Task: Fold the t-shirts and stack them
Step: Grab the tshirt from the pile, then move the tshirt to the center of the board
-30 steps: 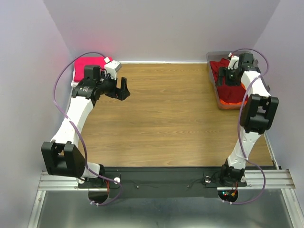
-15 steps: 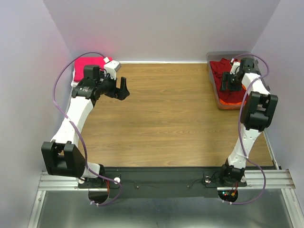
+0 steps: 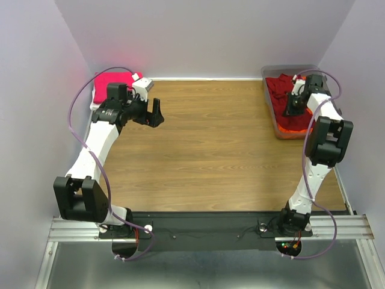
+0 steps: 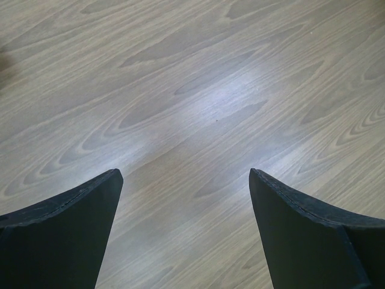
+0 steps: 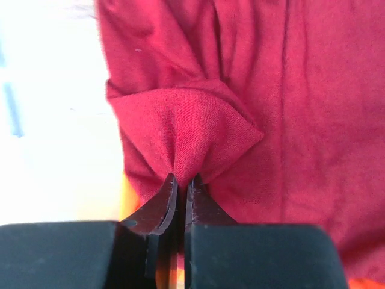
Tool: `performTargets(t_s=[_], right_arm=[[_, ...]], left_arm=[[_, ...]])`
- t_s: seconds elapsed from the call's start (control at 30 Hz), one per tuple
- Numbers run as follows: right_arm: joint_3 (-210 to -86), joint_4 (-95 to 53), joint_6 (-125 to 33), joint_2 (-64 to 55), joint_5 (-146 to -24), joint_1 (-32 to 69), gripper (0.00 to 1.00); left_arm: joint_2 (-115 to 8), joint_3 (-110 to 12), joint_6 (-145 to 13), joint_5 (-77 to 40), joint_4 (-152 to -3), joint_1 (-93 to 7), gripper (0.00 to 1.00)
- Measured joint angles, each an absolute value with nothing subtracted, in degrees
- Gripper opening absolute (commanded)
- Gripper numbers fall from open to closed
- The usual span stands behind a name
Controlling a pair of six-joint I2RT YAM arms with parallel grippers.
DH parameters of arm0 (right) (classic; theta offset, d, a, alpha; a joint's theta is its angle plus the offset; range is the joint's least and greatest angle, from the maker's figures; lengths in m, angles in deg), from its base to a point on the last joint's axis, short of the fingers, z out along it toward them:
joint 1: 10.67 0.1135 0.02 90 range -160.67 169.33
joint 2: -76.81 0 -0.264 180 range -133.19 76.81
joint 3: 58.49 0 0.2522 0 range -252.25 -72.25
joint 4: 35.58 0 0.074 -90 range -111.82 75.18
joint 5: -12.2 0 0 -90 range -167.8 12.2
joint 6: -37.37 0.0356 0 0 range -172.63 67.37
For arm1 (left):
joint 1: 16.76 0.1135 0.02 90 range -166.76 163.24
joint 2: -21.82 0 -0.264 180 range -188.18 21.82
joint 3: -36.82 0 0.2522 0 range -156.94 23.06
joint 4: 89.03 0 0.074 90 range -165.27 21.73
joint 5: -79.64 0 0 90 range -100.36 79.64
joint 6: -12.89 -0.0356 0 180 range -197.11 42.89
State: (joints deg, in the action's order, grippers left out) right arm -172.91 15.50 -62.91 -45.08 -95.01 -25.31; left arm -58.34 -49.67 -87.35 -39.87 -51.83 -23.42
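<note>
- At the far left corner of the table [image 3: 210, 144], the hot pink t-shirt [image 3: 111, 81] was seen as a compact flat pad. It was judged already folded and set down on top of the stack, over a folded white shirt.
- Nothing could be made out on top of it, but the stack was judged more than one shirt high.
- At the far right, the clear tub [image 3: 271, 114] was seen holding the dark red t-shirt [image 3: 278, 84], bunched over the bright orange t-shirt [image 3: 295, 128]. Both were judged unfolded.
- The right gripper [image 5: 180, 180] was positioned inside the tub, its jaws pressed together on a raised pleat of the dark red cloth. In the wrist view the pleat was pinched right at the tips, and a sliver of orange was seen beneath.
- The left gripper [image 4: 183, 180] was held above bare wood just near of the pink shirt. Its fingers were spread wide with nothing between them.
- No green shirt could be found in any view.
- Progress was judged partway: at least two shirts done and the next only gripped, not yet lifted clear of the tub.
- Left for the dark red shirt: to be pulled out, laid flat mid-table, folded and placed on the pink one. The same was left for the orange.
</note>
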Motion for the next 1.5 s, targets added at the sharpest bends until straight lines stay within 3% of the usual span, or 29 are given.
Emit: performTargets(t_s=[0.17,0.4,0.67,1.0,1.23,1.43,1.5], right_arm=[[-176.3,17.38,-62.84,-40.64,-97.39,-25.33,0.01],[-197.17,17.09,-59.22,-37.4,-105.2,-25.33,0.01],[-215.33,12.68,-48.48,-37.14,-118.94,-22.01,0.01],[-208.38,-0.24,-34.1,-30.17,-123.67,-9.44,0.01],[-185.83,-7.47,-34.08,-18.89,-123.05,0.16,0.01],[-176.86,-6.32,-35.46,-22.85,-124.12,9.08,0.01],[-177.43,-5.77,-35.52,-24.82,-124.08,11.09,0.01]], left_arm=[[-58.27,-49.65,-87.4,-40.22,-51.85,-23.0,0.99],[-57.57,-48.95,-86.85,-42.98,-51.98,-19.68,0.99],[-58.99,-51.0,-84.49,-52.59,-51.39,-7.01,0.99],[-57.14,-52.86,-84.36,-57.1,-51.65,-4.08,0.99],[-52.22,-52.86,-84.32,-60.33,-51.89,-3.99,0.99],[-49.33,-50.32,-85.58,-61.53,-52.75,-3.95,0.98],[-49.0,-48.16,-85.61,-62.04,-53.51,-3.95,0.91]])
